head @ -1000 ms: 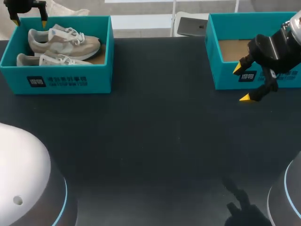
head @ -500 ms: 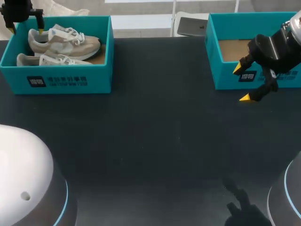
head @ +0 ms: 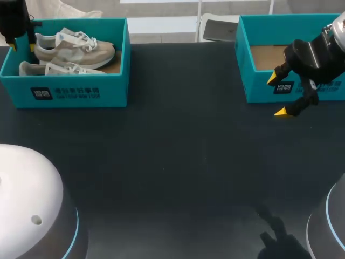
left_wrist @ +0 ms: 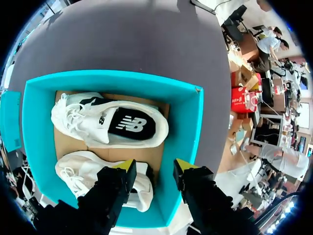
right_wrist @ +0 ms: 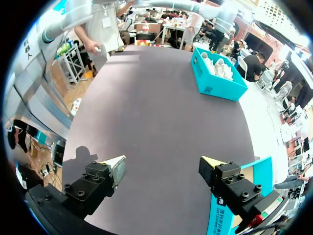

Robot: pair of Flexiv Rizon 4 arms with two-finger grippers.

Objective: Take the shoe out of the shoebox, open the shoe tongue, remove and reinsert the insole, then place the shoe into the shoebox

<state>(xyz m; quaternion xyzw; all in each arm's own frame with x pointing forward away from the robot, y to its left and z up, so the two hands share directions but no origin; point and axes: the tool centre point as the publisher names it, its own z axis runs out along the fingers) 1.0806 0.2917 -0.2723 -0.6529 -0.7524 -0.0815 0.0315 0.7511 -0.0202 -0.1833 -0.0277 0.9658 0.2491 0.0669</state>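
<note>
Change: Left gripper has come down over the last second, from above the far corner of the left shoebox to the heel end of that box. The right gripper has kept its place.
Left gripper state: fingers apart, nothing between them.
Right gripper state: fingers spread wide and empty, hanging over the table just in front of the right shoebox.
Task item location: both shoes lie side by side inside the left shoebox. Neither is lifted.
Step in hand: judged to be the approach for taking one shoe out.
Procedure: the wrist view puts one finger over the heel of the second shoe and the other over the box's end wall. Shift the gripper inward until both fingers clear that wall. Straddle the heel collar of one shoe only, then close and lift straight up, so that the neighbouring shoe and the box are not dragged along.
Left wrist view only: the shoe with the dark insole shows its open top and insole, and the finger-to-wall offset is visible.
Head view only: it shows both boxes well apart, and the cardboard floor of the right shoebox with no shoe on the part in view.
</note>
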